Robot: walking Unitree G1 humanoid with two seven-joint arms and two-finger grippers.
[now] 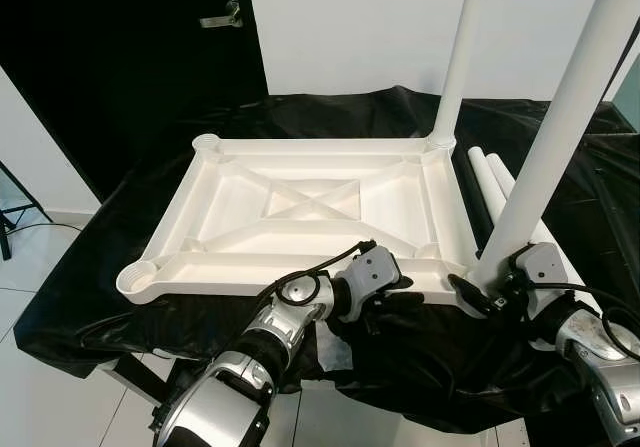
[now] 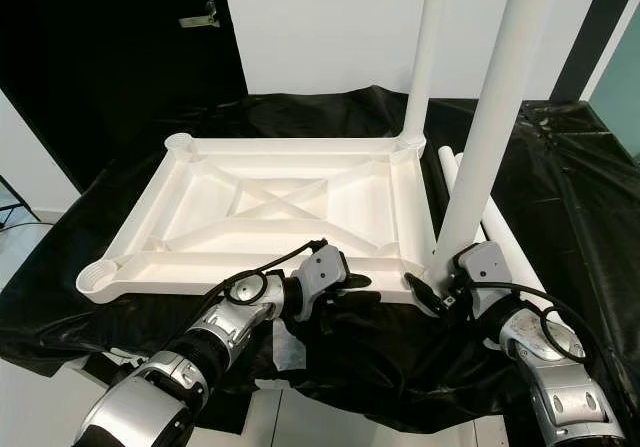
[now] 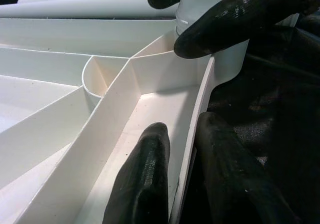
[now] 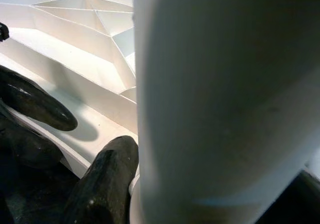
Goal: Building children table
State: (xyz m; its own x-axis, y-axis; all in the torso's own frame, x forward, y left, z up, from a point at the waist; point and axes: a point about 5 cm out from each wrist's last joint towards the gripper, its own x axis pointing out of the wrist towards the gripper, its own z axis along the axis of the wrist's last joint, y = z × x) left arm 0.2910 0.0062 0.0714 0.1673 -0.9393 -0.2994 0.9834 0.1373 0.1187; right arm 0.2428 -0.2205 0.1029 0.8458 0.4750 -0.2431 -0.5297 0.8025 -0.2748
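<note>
Two legs [image 1: 560,132] upright on tabletop [image 1: 310,207]

No readable text, labels, brand marks, nos. or signs anywhere in these views.
</note>
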